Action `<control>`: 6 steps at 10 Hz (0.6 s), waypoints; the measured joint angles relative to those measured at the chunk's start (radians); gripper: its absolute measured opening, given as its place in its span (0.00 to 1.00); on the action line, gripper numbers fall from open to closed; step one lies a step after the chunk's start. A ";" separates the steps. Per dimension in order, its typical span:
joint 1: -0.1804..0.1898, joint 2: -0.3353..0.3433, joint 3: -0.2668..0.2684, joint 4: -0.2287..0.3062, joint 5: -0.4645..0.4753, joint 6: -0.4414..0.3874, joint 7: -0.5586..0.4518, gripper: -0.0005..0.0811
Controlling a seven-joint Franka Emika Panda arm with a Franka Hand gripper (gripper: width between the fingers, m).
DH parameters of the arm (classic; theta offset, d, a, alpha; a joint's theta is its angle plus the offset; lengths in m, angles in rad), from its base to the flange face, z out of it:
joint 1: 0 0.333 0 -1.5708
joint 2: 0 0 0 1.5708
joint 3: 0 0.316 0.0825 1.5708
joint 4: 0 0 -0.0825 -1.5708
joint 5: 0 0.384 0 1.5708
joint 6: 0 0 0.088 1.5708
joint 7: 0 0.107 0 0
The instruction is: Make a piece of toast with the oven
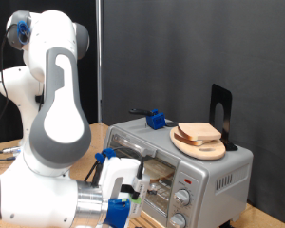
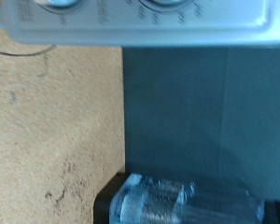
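The exterior view is evenly lit and fairly sharp, though low in resolution; behind the boxy silver metal toaster oven (image 1: pixel 180 166) the backdrop is dark. Soft highlights lie on the oven's top. The wrist view is blurred throughout: the oven's knob panel (image 2: pixel 140 19) is washed out by glare, and the translucent blue gripper (image 2: pixel 177 201) is out of focus.

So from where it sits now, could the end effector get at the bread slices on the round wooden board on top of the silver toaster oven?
Probably yes. The end effector sits low in front of the silver toaster oven; the bread slices lie uncovered on the round wooden board, nothing above them.
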 joint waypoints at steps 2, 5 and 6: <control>-0.005 0.059 0.000 0.050 -0.006 -0.003 -0.043 0.99; -0.005 0.118 0.007 0.101 -0.006 -0.016 -0.057 0.99; -0.005 0.127 0.011 0.105 -0.005 -0.023 -0.057 0.99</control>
